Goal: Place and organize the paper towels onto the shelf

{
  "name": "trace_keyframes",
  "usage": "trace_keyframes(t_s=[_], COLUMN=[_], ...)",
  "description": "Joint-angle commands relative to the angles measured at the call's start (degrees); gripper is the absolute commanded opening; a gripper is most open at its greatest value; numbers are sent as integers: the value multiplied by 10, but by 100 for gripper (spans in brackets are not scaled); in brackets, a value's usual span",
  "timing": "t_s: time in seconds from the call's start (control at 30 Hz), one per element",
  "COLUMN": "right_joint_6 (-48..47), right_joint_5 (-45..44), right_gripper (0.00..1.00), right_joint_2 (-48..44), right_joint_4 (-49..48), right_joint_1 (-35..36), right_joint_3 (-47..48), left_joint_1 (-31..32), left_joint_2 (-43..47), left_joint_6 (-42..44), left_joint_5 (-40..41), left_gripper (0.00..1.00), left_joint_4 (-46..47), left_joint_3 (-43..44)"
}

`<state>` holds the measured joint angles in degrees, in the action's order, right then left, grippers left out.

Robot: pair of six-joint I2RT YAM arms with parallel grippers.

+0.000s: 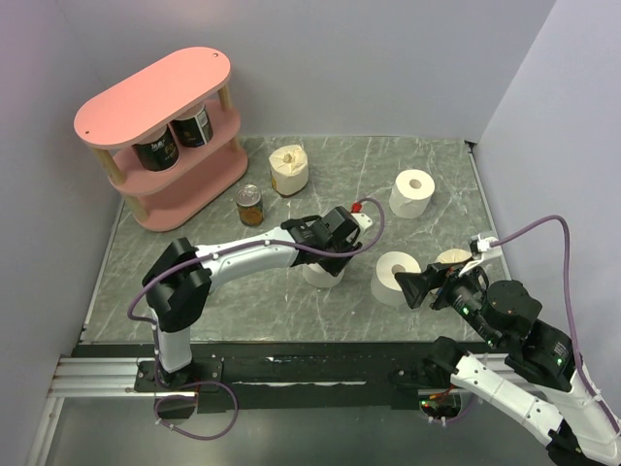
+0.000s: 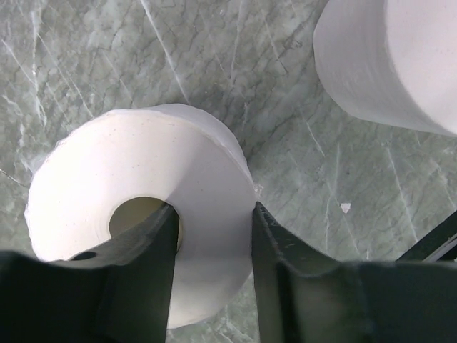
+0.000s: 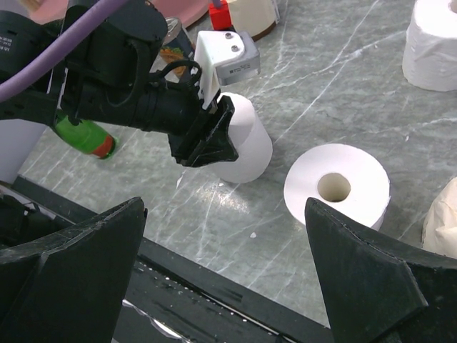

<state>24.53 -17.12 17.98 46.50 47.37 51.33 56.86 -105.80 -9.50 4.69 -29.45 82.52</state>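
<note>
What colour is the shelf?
The shelf is pink, seen best in the top external view.

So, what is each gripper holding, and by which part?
Left gripper pinches a paper towel roll by its wall, one finger inside the core. Right gripper holds nothing.

Cans (image 1: 155,150) on shelf (image 1: 155,92), paper towels (image 1: 412,192) to right

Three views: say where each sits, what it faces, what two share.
Top external: above the bases, looking down on table, shelf, both arms.
Left wrist: looking down; its fingers straddle the wall of a paper towel roll.
Right wrist: high, facing down across the table; its open fingers frame the left gripper.
Shared: both wrist views show that roll.
</note>
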Motion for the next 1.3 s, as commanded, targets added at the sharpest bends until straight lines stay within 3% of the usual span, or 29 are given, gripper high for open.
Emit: trace_keyframes(t_s=[0.0,0.3,0.5,0.7,0.93,1.13,1.27], right_joint_6=[-5,-6,2,9,10,4,0], right_joint_5=[-7,0,12,22,19,17,16], right_gripper=[99,100,100,100,100,100,100], right_joint_2=[2,6,11,12,5,11,24], right_joint_4=[-20,-30,-40,-46,-35,-28,-26], right_joint_1=[3,3,3,4,3,3,3], right_joint_3=[17,34,34,39,47,60,66], left_joint_1=[8,15,3,-78,-197,-278,-304], left_joint_2=[12,69,103,96,86,84,110], left_joint_6=[-1,-24,-8,26,79,123,152], left_joint_5=[49,167,255,314,334,348,351], left_gripper=[34,32,35,35,36,34,35], left_joint_4=[14,-53,-152,-230,-222,-199,-122], left_joint_3=[12,56,163,337,490,547,519])
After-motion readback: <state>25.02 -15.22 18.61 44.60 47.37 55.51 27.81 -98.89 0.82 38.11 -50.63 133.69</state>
